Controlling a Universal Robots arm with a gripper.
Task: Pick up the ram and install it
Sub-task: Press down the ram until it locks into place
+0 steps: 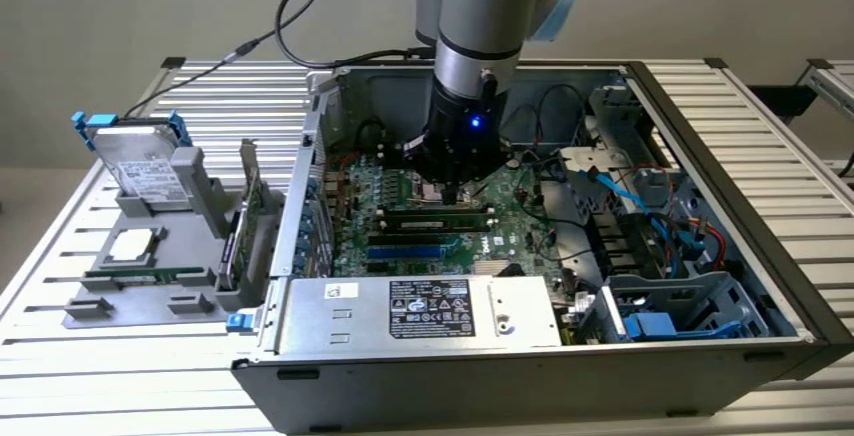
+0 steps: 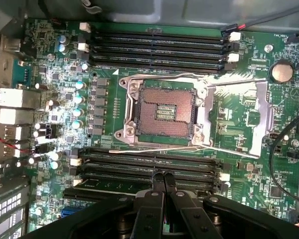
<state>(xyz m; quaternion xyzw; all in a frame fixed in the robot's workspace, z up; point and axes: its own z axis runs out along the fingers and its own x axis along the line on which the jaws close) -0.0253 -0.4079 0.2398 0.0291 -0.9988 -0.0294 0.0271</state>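
The end effector (image 2: 164, 175) is fully closed, its two black fingers pressed tip to tip with nothing between them. In the wrist view the tips sit over the lower bank of long black memory slots (image 2: 149, 167) on the green motherboard (image 2: 239, 114), and whether they touch the board cannot be told. In the exterior view the end effector (image 1: 461, 194) hangs inside the open computer case (image 1: 747, 156), just above a seated ram (image 1: 430, 222), a long, narrow green stick with small dark chips lying in a black slot. A blue slot (image 1: 416, 253) runs parallel just beside it.

The square CPU socket (image 2: 163, 110) shows a fine grid of coppery contacts framed by a bright metal bracket. A second bank of black slots (image 2: 157, 47) lies across the socket from the first. A round silver coin cell (image 2: 281, 71) shines near the board's edge. A boxy grey metal power supply (image 1: 420, 311) with a printed label fills the case's near wall. The case rests on a ribbed aluminium desk (image 1: 54, 356), where a grey plastic holder (image 1: 147, 256) stands at the exterior view's left.
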